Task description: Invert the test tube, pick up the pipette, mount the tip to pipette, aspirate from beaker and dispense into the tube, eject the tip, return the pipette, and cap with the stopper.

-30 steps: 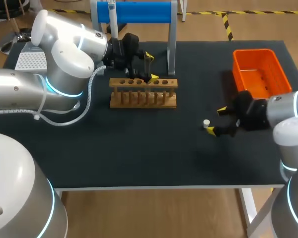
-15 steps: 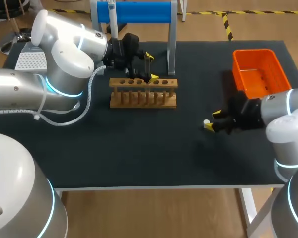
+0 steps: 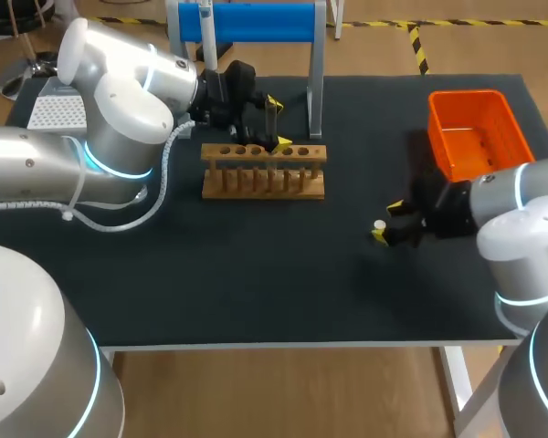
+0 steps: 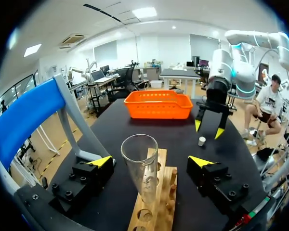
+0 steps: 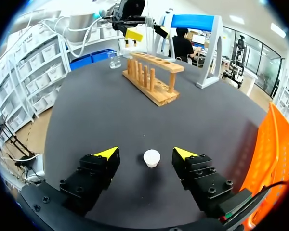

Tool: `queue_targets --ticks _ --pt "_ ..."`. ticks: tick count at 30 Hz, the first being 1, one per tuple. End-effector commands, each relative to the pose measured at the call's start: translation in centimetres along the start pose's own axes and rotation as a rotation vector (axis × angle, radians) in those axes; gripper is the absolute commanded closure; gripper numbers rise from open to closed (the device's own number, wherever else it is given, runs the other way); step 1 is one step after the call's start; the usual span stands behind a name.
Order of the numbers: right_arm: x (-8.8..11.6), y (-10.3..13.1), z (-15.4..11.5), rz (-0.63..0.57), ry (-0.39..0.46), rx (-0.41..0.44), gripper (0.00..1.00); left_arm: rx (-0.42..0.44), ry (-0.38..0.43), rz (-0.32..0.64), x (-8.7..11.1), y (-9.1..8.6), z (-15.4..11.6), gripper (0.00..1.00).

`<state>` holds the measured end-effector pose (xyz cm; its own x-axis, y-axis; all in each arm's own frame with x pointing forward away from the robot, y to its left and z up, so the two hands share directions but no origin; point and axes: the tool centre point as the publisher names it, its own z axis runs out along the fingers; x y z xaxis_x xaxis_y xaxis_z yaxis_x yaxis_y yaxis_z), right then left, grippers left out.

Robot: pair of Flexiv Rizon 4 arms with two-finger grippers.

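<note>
From above and behind we look down on most of the bench (image 3: 256, 292). Our left wrist camera sits close over the wooden rack (image 4: 166, 188), facing the orange basket (image 4: 159, 106); our right wrist camera hangs near the white stopper (image 5: 151, 158), facing back at that rack.

The black surface (image 3: 256, 283) carries a wooden test tube rack (image 3: 263, 173) toward the back, with a blue-topped stand (image 3: 256, 22) just behind it. An orange basket (image 3: 464, 94) sits at the far right. A small white stopper (image 3: 380, 224) stands alone in front of the basket, and a glass beaker (image 5: 114, 59) stands near one end of the rack.

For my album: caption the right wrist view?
Open right claw straddling a small white stopper, wooden rack beyond.
</note>
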<state>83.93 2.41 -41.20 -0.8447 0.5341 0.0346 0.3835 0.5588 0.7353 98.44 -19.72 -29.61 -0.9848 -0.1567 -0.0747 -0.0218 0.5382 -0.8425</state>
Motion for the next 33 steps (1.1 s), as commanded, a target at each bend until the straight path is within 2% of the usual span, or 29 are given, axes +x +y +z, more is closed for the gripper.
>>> queue_targets --ticks 1,4,11,16,33 --pt "0.0 0.0 0.6 0.001 -0.003 0.007 0.27 -0.002 0.002 -0.001 -0.1 0.0 0.1 0.0" --pt "-0.1 -0.1 0.7 0.004 -0.005 0.011 0.25 -0.002 0.002 -0.001 -0.1 0.0 0.1 0.0" --pt "-0.3 -0.5 1.2 0.007 -0.008 0.021 0.35 -0.002 0.002 -0.001 -0.1 0.0 0.1 0.0" --pt "-0.4 -0.7 1.4 0.01 -0.01 0.026 0.31 -0.002 0.002 -0.001 -0.1 0.0 0.1 0.0" --pt "-0.1 -0.8 1.8 -0.042 -0.029 0.043 0.33 -0.002 0.002 -0.001 -0.1 0.0 0.1 0.0"
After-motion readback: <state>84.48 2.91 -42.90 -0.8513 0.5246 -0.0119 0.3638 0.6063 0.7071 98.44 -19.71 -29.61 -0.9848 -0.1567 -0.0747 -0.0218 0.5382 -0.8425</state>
